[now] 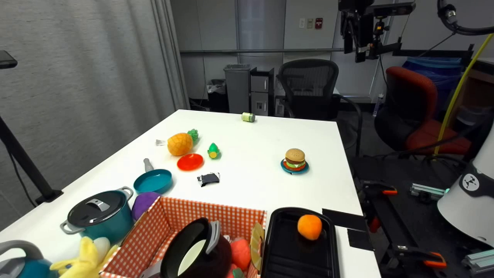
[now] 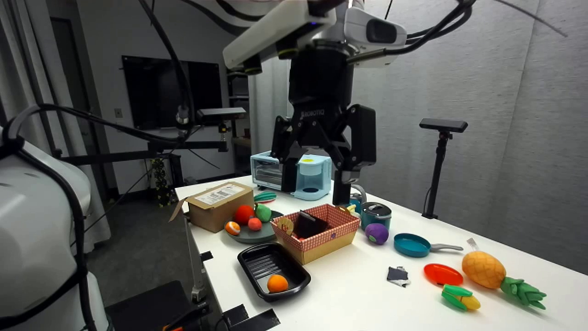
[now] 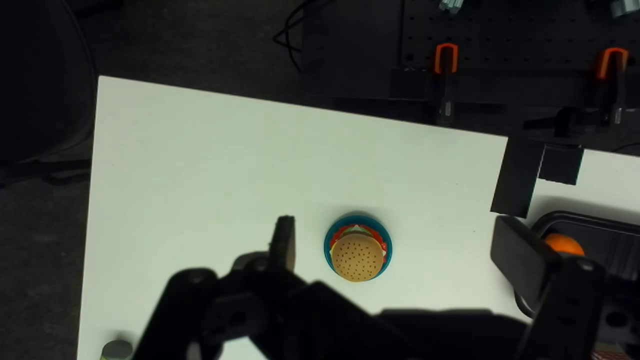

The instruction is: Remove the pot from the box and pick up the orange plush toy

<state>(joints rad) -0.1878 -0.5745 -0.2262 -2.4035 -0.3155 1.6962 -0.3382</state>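
Observation:
The small black pot [image 1: 218,251] with a pale inside lies tilted in the red checked box [image 1: 216,212]. In an exterior view the pot [image 2: 308,225] shows only as a dark shape above the rim of the box [image 2: 328,236]. A round orange plush toy [image 1: 310,227] sits in the black tray [image 1: 301,255]; it also shows in an exterior view [image 2: 277,283] and at the right of the wrist view [image 3: 564,243], partly behind a finger. My gripper [image 2: 314,188] is open and empty, high above the table. In the wrist view the gripper [image 3: 400,250] has its fingers wide apart.
A toy burger on a blue plate [image 3: 357,250] lies below the gripper. A steel-handled lidded pot [image 1: 98,212], pan [image 1: 153,180], purple toy [image 1: 144,203] and pineapple plush [image 1: 180,144] stand beyond the box. A cardboard box [image 2: 220,204] and plate with fruit [image 2: 250,236] are nearby.

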